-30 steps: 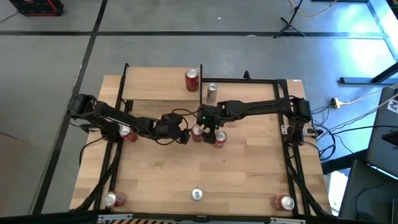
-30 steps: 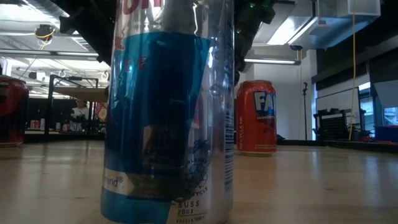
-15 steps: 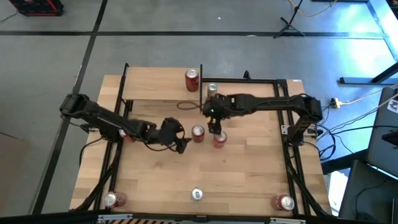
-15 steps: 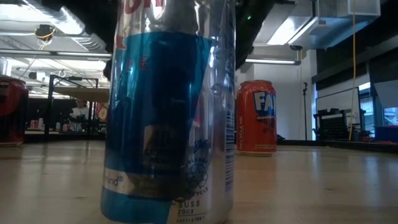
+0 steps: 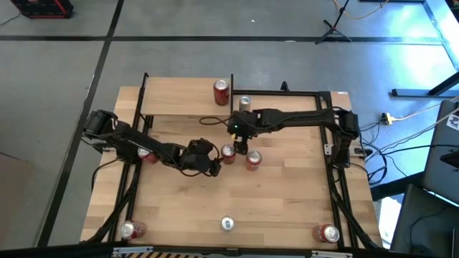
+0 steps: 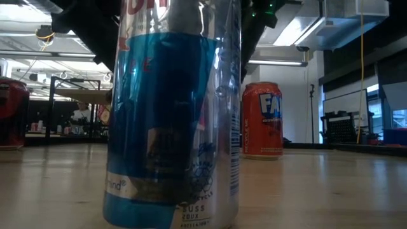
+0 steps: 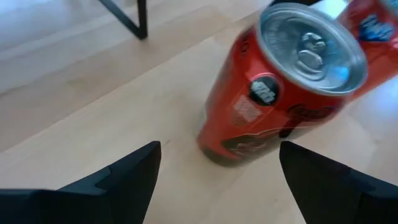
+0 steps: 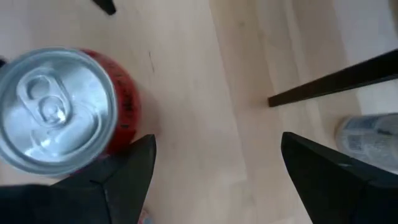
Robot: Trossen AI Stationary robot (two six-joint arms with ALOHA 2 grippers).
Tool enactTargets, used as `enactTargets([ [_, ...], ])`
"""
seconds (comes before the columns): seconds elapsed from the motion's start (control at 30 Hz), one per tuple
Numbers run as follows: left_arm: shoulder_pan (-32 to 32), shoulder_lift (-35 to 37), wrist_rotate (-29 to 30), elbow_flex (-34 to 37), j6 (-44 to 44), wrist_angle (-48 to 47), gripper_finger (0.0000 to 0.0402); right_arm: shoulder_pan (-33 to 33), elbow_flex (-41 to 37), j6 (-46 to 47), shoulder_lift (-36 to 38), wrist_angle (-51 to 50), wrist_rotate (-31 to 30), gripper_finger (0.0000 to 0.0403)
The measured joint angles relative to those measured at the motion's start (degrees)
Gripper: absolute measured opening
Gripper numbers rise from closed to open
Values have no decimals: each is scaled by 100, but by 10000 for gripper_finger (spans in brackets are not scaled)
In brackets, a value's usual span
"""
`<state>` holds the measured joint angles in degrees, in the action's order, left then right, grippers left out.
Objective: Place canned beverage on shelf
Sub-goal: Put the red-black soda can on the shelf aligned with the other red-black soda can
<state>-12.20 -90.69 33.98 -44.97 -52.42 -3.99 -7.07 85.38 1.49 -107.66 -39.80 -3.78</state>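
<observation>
Now left claw (image 5: 213, 166) nearer red can (image 5: 228, 153), wide, empty; right claw (image 5: 241, 147) wide, moved beside it.

Right in front of you a tall blue-and-silver can (image 6: 173, 114) fills the middle of the low view, standing upright on the light-wood tabletop (image 6: 318, 191), its top cut off by the edge. Small print runs down its silver side and along its base. Behind it, to the right, you see a red can (image 6: 261, 120) standing upright, apart from the blue one, white lettering facing you. At the far left edge sits part of another red can (image 6: 13, 114). Dark arm parts (image 6: 257, 25) hang above, mostly hidden behind the big can; you cannot make out their fingers. Beyond the table lie ceiling lights and a yellow cable (image 6: 362, 70) hanging down.
</observation>
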Motion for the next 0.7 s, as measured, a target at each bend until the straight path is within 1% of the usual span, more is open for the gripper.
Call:
enactTargets([
  [0.07,41,1,-6,0,2,-76,322,61,0,34,-9,-47,145,339],
  [0.3,105,76,0,0,1,-505,322,300,0,152,13,-216,275,339],
  [0.47,164,214,13,0,2,-780,322,501,0,189,13,-183,354,339],
  [0.57,236,278,16,-9,7,-777,322,574,12,130,14,-96,524,339],
  [0.7,259,530,-143,0,4,-1012,322,562,358,63,43,-605,751,339],
])
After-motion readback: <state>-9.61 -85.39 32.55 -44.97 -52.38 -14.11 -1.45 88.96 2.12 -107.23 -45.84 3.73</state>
